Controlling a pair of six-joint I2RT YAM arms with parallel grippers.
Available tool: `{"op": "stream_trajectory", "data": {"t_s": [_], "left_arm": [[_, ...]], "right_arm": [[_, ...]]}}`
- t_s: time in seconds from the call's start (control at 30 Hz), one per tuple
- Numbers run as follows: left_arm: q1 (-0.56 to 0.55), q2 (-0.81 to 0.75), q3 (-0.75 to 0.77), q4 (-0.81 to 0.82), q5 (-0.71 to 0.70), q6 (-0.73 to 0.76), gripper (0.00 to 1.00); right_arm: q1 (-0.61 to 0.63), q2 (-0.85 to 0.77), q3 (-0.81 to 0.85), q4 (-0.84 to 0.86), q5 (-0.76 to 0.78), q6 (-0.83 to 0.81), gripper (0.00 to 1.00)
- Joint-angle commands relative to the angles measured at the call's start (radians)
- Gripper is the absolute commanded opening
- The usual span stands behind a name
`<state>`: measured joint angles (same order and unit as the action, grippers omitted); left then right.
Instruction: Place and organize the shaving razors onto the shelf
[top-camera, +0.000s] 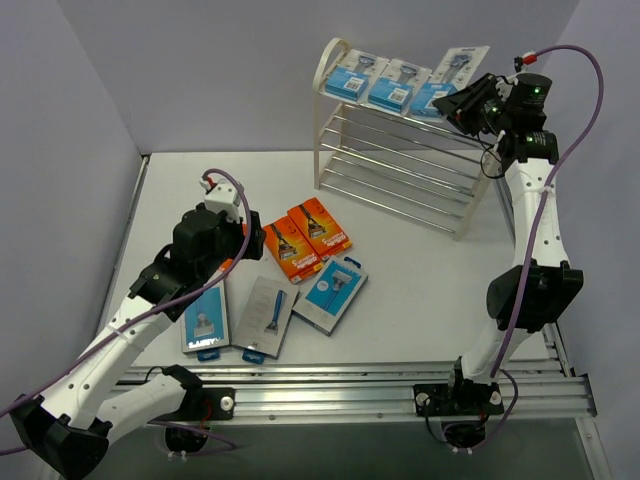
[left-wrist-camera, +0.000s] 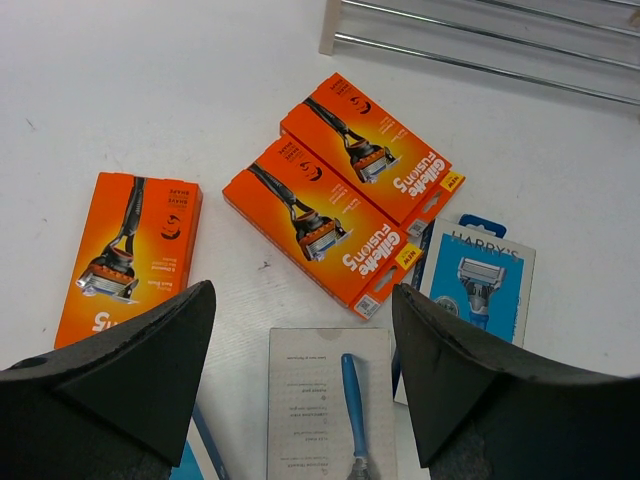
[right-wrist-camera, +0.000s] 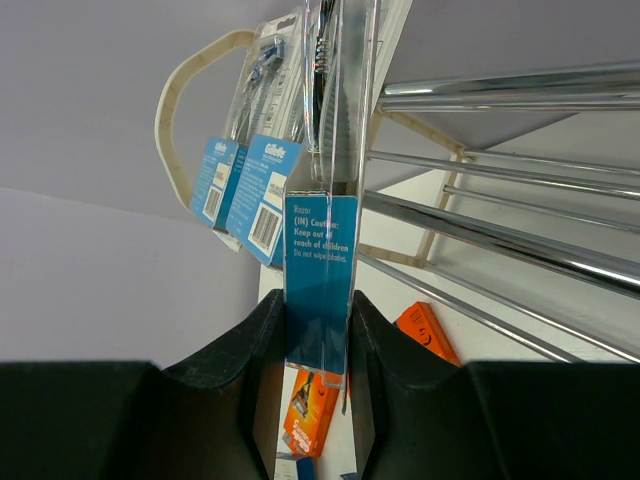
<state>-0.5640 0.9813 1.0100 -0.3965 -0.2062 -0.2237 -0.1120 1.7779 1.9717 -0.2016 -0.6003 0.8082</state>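
The cream-white shelf (top-camera: 400, 170) stands at the back right. Two blue razor packs (top-camera: 355, 75) (top-camera: 396, 87) lie on its top tier. My right gripper (top-camera: 462, 105) is shut on a third blue pack (top-camera: 440, 85) and holds its edge at the top tier's right end; in the right wrist view the pack (right-wrist-camera: 318, 280) stands edge-on between the fingers (right-wrist-camera: 240, 380). My left gripper (left-wrist-camera: 302, 300) is open and empty, hovering above the table over a grey pack (left-wrist-camera: 335, 400). Three orange boxes (left-wrist-camera: 125, 255) (left-wrist-camera: 325, 225) (left-wrist-camera: 375, 160) and a blue pack (left-wrist-camera: 480, 285) lie around it.
In the top view, two orange boxes (top-camera: 292, 250) (top-camera: 320, 228), a blue pack (top-camera: 330, 293), the grey pack (top-camera: 268, 315) and another pack (top-camera: 205, 320) lie on the white table left of centre. The shelf's lower wire tiers (right-wrist-camera: 500, 250) hold nothing. Grey walls enclose the table.
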Motion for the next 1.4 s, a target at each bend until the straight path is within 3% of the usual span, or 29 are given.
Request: {"op": "stream_trajectory", "data": {"t_s": [0.0, 0.47, 1.37], "left_arm": [[-0.008, 0.000, 0.009, 0.015, -0.015, 0.014, 0.80], [-0.007, 0.014, 0.012, 0.015, -0.013, 0.014, 0.80], [-0.005, 0.023, 0.018, 0.007, -0.016, 0.012, 0.80]], "right_arm": [[-0.011, 0.002, 0.033, 0.028, -0.036, -0.012, 0.10], [-0.060, 0.026, 0.101, 0.025, -0.096, 0.019, 0.09], [-0.058, 0.009, 0.047, 0.131, -0.188, 0.115, 0.10]]}}
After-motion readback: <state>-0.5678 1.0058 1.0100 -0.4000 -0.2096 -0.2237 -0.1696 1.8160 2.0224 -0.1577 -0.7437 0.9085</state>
